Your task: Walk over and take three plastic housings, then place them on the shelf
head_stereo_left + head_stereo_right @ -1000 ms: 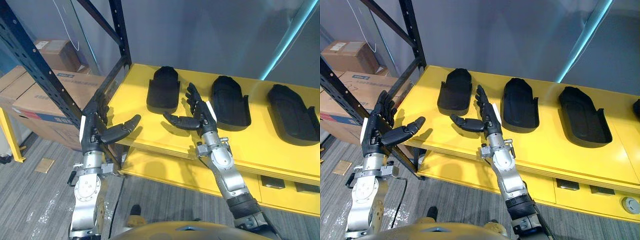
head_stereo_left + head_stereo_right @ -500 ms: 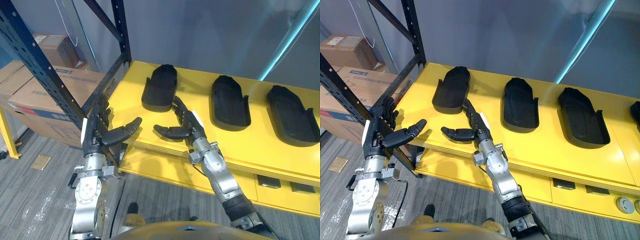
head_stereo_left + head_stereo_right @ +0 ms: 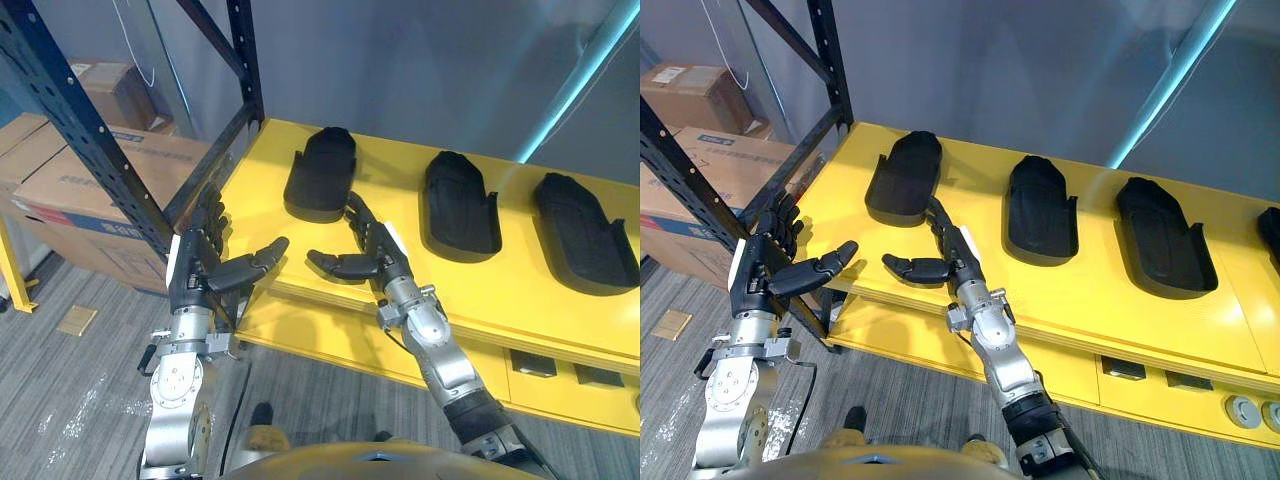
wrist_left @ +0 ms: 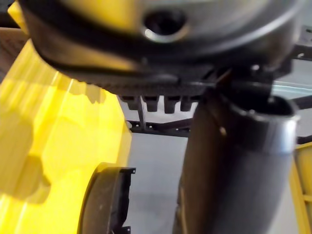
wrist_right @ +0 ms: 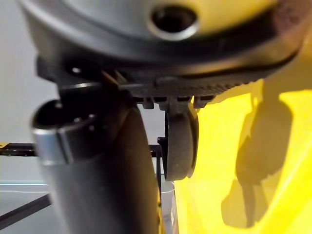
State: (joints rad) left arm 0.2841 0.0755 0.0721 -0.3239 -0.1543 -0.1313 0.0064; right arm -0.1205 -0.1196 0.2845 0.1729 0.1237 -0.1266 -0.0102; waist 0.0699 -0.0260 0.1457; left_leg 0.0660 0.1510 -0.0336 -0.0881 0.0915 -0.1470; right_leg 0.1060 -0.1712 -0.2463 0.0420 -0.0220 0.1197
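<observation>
Reach step: right hand (image 3: 388,263) sits outstretched and empty at 6 o'clock of the leftmost housing (image 3: 320,175) on the bench (image 3: 540,295), perhaps touching it; left hand (image 3: 195,272) is relaxed and empty; next move calls for closing round the housing's near end.

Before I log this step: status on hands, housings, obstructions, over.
Both hands open, empty: left hand off shelf corner, right hand over yellow shelf. Nearest housing by right fingertips, ungripped. Rack post beside left hand.

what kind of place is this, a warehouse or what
Probably a warehouse or factory stockroom. Dark steel racking stands at the left, cardboard boxes are stacked beyond it, and a yellow shelf carries black plastic housings laid out in a row.
</observation>
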